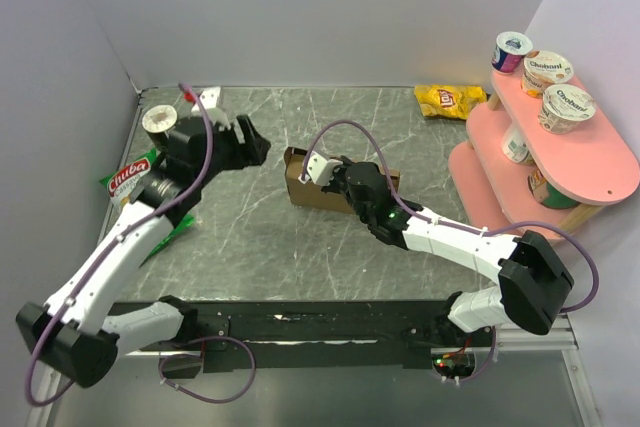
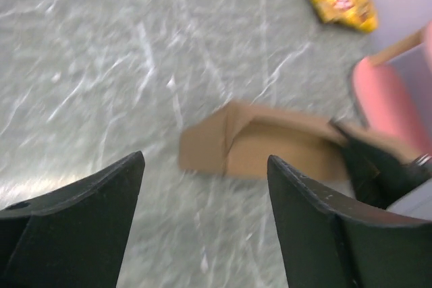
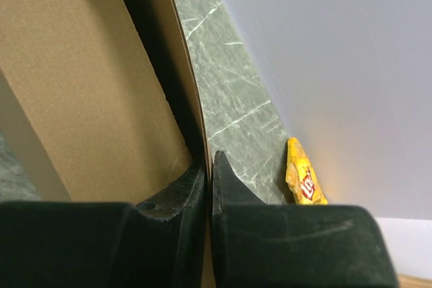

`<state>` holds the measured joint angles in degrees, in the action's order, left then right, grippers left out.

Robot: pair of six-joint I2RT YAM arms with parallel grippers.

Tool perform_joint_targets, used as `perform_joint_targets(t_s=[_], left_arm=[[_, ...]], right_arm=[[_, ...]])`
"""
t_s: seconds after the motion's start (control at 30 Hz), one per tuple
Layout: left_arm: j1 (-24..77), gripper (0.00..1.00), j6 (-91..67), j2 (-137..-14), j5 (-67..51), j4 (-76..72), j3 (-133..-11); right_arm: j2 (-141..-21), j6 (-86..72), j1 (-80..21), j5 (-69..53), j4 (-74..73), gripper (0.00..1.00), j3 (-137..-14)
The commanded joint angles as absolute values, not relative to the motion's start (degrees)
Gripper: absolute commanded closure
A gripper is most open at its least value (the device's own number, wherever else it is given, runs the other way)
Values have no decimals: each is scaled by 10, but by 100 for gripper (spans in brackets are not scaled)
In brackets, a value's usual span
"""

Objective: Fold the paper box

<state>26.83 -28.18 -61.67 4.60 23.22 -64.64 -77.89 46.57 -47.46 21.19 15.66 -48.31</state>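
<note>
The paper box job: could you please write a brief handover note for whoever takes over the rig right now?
Left gripper: open, empty, clear of the paper box, off to its left.
Right gripper: shut, pinching one cardboard wall of the box.
Box: mid-table, partly formed, not closed.
Done: walls raised, it seems.
To do: remaining flaps and closing, apparently.

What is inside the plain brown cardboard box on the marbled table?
Inside the brown cardboard box, only bare walls show, plus one black finger of the right gripper, which pinches a side wall. The floor is hidden behind that gripper.
</note>
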Motion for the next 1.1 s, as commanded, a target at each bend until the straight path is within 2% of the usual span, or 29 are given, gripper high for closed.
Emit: perform_joint_targets(t_s=[0.0, 0.03, 0.23, 0.37, 0.63, 0.87, 0.93, 1.07], left_arm=[[246, 26, -292, -691, -32, 156, -689], [244, 30, -298, -700, -52, 146, -693], [240, 30, -339, -758, -107, 92, -705], [240, 35, -356, -786, -140, 60, -692], [240, 42, -366, -818, -148, 47, -697], [241, 52, -367, -849, -178, 54, -701], [241, 59, -371, -847, -180, 46, -695], [241, 66, -374, -843, -178, 36, -684]], right_arm=[[-780, 434, -469, 214, 160, 95, -474], [-781, 433, -469, 214, 160, 95, -473], [-793, 434, -469, 222, 161, 95, -475], [-796, 432, -470, 218, 162, 95, -478], [-801, 432, -468, 215, 159, 95, -480], [-803, 432, -469, 218, 159, 95, -481], [-803, 434, -469, 218, 160, 95, -480], [-806, 439, -470, 221, 163, 95, -479]])
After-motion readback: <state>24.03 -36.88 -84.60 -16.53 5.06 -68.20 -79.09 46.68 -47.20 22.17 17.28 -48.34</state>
